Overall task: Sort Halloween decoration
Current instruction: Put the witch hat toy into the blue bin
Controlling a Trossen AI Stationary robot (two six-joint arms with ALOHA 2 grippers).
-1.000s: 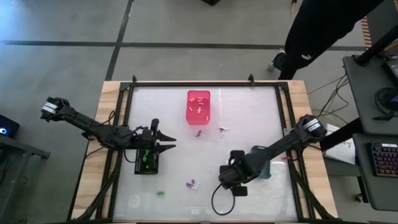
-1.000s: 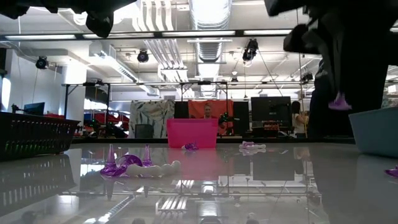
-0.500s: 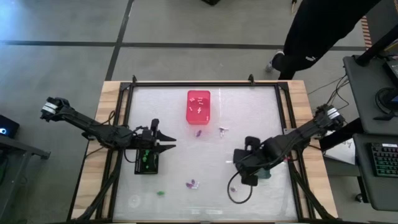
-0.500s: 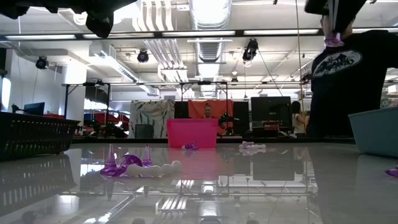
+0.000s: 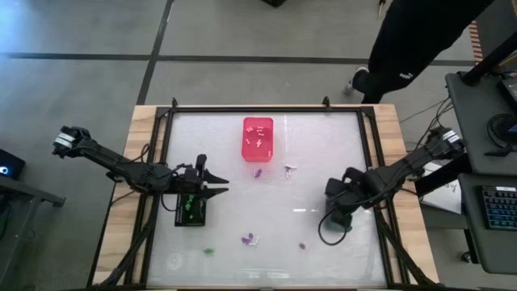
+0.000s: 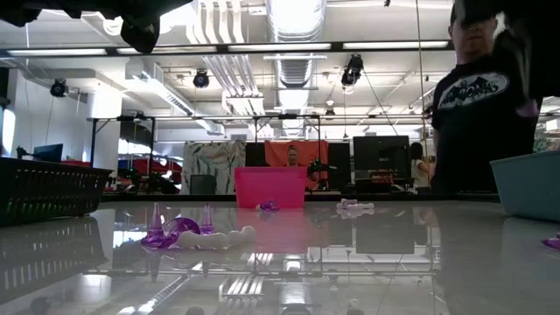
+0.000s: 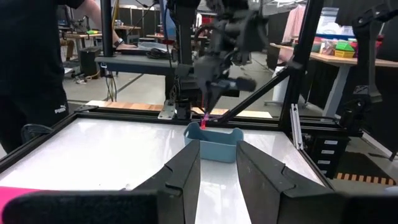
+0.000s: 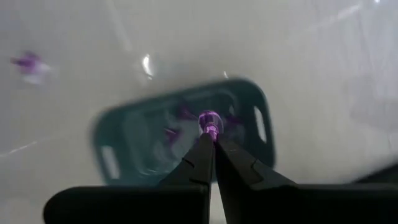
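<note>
The Halloween decoration is tiny pieces. Purple ones lie on the table (image 5: 258, 172) (image 5: 249, 239) (image 5: 302, 245), a whitish one (image 5: 288, 169) lies near the middle, and a green one (image 5: 208, 251) lies near the front. My right gripper (image 8: 211, 134) hangs over the grey-blue bin (image 8: 186, 140), shut on a purple piece (image 8: 210, 120); several purple pieces lie in that bin. My left gripper (image 5: 223, 188) stands open and level above the black bin (image 5: 190, 210), which holds green pieces. My right gripper pinches the purple piece (image 8: 210, 121) between its two fingertips, only at their free ends. The fingers point down from above. The piece sticks out beyond the tips, lifted clear above the grey-blue bin (image 6: 529, 184).
A pink bin (image 5: 258, 137) with white pieces stands at the far middle. Purple and white pieces (image 6: 188, 234) lie together near the front. A black frame (image 5: 266, 109) rims the table. A person in black (image 5: 420, 40) stands beyond the far right corner.
My right gripper has carried the purple piece from the table's front middle toward the right edge and a little up, rolling its wrist, and now hangs over the grey-blue bin. It has stayed shut on the piece.
</note>
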